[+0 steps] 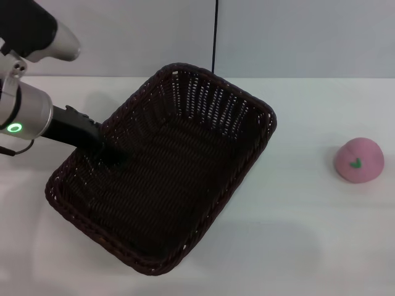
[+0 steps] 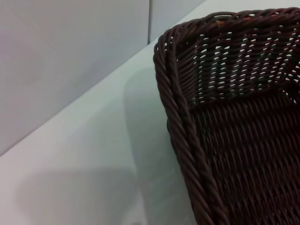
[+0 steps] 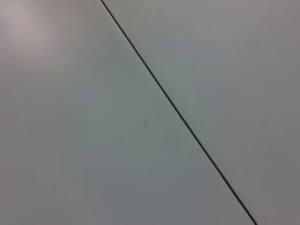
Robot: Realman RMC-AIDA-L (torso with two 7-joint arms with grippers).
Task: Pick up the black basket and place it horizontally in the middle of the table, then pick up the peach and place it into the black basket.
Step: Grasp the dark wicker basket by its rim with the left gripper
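Note:
The black basket [image 1: 176, 185] lies diagonally on the left half of the white table [image 1: 308, 240], empty, with one corner pointing to the back. My left gripper [image 1: 106, 152] comes in from the left and is open at the basket's left long rim, with one finger inside the wall. A soft shadow spreads under the basket's near side. The left wrist view shows the braided rim and openwork wall of the basket [image 2: 243, 122] close up above the table [image 2: 93, 154]. The pink peach [image 1: 358, 160] with its green leaf mark sits alone at the table's right edge. My right gripper is out of view.
A grey wall [image 1: 278, 31] with a dark vertical seam [image 1: 215, 37] stands behind the table. The right wrist view shows only a grey panel with a dark seam line [image 3: 178, 112]. Bare tabletop lies between the basket and the peach.

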